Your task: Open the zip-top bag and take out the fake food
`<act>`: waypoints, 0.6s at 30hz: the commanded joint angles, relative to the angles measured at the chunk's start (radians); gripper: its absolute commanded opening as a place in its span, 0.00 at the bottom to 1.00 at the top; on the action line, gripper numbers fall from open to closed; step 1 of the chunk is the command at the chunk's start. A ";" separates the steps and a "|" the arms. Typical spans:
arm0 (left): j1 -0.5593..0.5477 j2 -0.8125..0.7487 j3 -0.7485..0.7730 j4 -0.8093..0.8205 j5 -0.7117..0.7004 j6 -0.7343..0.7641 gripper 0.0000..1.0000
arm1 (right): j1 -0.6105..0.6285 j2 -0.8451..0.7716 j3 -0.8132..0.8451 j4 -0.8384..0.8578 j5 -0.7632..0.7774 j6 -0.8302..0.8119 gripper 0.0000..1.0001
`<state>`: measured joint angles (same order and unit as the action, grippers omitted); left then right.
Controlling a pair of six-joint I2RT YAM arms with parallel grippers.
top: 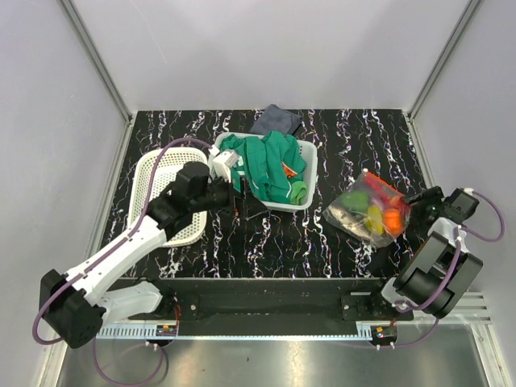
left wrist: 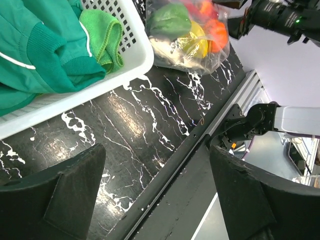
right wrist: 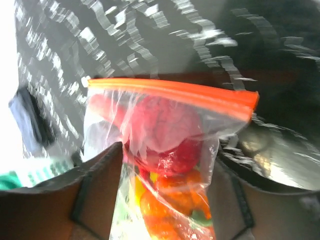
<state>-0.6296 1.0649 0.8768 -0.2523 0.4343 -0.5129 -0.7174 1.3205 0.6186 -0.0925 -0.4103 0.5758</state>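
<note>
the right gripper (right wrist: 169, 150) straddles the zip-top bag (right wrist: 165, 130) below its orange zip strip (right wrist: 170, 92), one finger on each side. the bag lies at the right side of the black marbled table (top: 282, 242), the fake food (top: 377, 214) inside it. the left gripper (left wrist: 156, 150) hangs spread and empty just beside the white basket (top: 309, 157) of green cloth (top: 266, 165).

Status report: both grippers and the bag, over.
Left gripper open, beside basket. Right gripper straddling bag, grip unclear. Bag looks zipped, food inside. Basket corner between left gripper and bag.
</note>
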 commanded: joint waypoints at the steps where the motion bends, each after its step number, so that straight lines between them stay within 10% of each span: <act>1: -0.008 0.035 0.091 0.051 0.041 0.001 0.86 | 0.084 0.020 0.036 0.083 -0.113 -0.056 0.59; 8: -0.018 0.101 0.160 0.087 0.046 -0.032 0.84 | 0.136 -0.018 0.044 0.083 -0.169 -0.056 0.14; 18: -0.041 0.306 0.284 0.304 0.093 -0.159 0.83 | 0.144 -0.185 0.107 0.083 -0.338 -0.005 0.00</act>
<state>-0.6598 1.3136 1.0855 -0.1143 0.4789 -0.6006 -0.5804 1.1954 0.6453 -0.0513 -0.6361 0.5499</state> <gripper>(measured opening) 0.833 0.012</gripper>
